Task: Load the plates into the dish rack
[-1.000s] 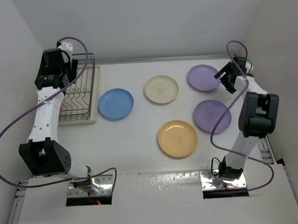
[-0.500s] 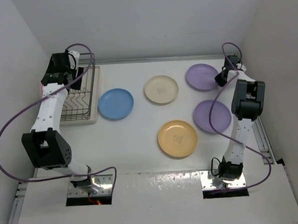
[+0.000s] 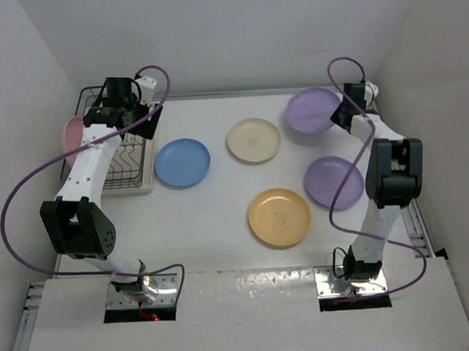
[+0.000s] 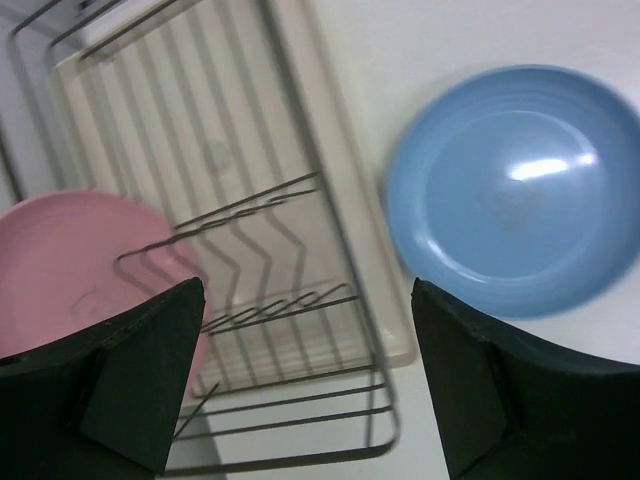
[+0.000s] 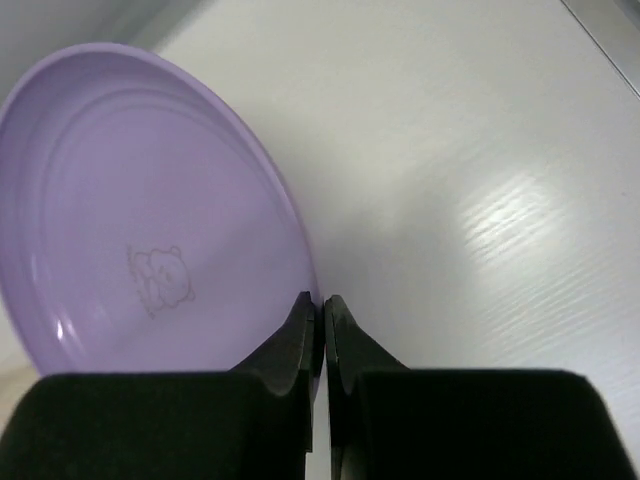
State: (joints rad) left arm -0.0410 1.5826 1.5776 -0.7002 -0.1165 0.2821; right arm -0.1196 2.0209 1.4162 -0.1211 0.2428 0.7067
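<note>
The dark wire dish rack on its cream tray sits at the far left. A pink plate stands on edge at its left side. My left gripper hovers open over the rack's right part with nothing between its fingers. Its wrist view shows the rack, the pink plate and a blue plate. My right gripper is shut on the right rim of the far lilac plate, which is tilted up off the table. Blue, cream, orange-yellow and a second lilac plate lie flat.
White walls close in the table on the left, back and right. The right wall is close behind my right gripper. Purple cables loop from both arms.
My right gripper closed on the far lilac plate's rim and drew it up and toward the back. My left arm swung right over the rack, away from the pink plate.
</note>
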